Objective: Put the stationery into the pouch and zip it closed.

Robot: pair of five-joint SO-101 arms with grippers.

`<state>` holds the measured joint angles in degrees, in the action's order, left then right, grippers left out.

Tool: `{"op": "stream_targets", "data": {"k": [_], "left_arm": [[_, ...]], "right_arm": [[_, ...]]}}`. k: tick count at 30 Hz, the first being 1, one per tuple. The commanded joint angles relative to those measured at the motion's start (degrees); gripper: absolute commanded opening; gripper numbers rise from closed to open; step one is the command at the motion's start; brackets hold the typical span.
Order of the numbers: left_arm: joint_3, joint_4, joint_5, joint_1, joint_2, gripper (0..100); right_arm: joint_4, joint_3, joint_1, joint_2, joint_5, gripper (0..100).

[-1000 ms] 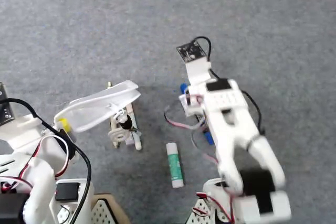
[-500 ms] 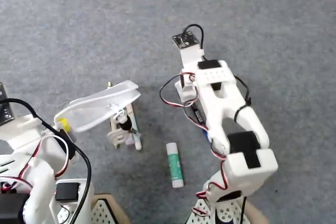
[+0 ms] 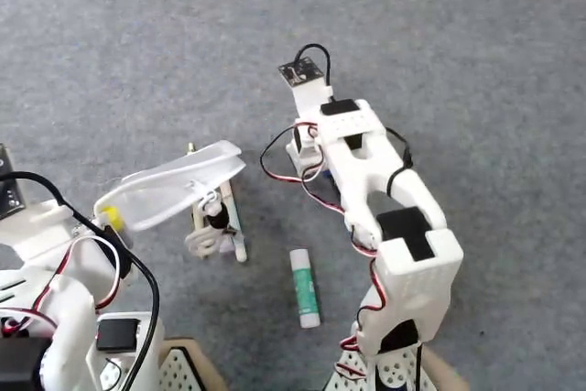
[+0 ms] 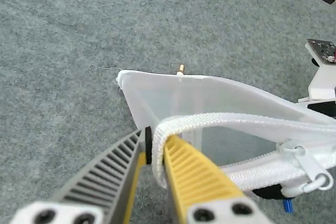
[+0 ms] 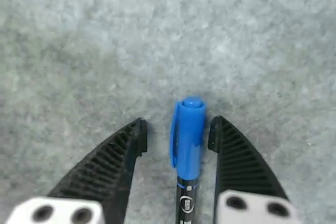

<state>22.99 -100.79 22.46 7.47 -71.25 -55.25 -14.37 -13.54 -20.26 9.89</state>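
Right wrist view: on the table (image 5: 79, 35), the blue marker (image 5: 188, 135) is straddled off-centre by the parted fingers of the right gripper (image 5: 178, 124); it could be rolled aside at closing. The pouch (image 4: 210, 98) is clamped by the left gripper (image 4: 152, 148).

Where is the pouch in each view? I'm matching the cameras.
High view: pouch left of centre, one end at the left gripper.
Left wrist view: pouch ahead, rim pinched by that gripper.
Right wrist view: faces the marker instead.
Shared landmark: right arm's board, in high and left wrist views.
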Motion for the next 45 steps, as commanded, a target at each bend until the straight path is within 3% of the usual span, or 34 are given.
{"op": "stream_targets", "data": {"k": [1, 7, 13, 21, 27, 35, 39, 45], "left_arm": [[-0.1, -0.1, -0.5, -0.1, 0.2, 3], [-0.1, -0.1, -0.5, -0.1, 0.2, 3], [-0.1, -0.1, -0.5, -0.1, 0.2, 3], [-0.1, -0.1, -0.5, -0.1, 0.2, 3], [-0.1, -0.1, -0.5, -0.1, 0.2, 3], [-0.1, -0.1, -0.5, -0.1, 0.2, 3], [-0.1, -0.1, -0.5, -0.1, 0.2, 3], [-0.1, -0.1, -0.5, -0.1, 0.2, 3]], "right_arm": [[-0.4, 1.9, 1.5, -1.0, -0.4, 20.9], [-0.4, 1.9, 1.5, -2.2, -0.7, 19.8], [-0.1, 2.0, 1.5, -1.9, -0.4, 1.3], [-0.7, 4.4, 1.6, -1.8, -0.4, 1.2], [-13.7, 12.4, 1.5, 4.2, -0.4, 1.2], [-25.4, 25.0, 1.0, 24.9, -0.4, 1.2], [-25.6, 26.5, -3.5, 37.2, -0.7, 1.2], [-23.7, 26.4, -20.7, 52.4, -4.8, 1.2]]}}
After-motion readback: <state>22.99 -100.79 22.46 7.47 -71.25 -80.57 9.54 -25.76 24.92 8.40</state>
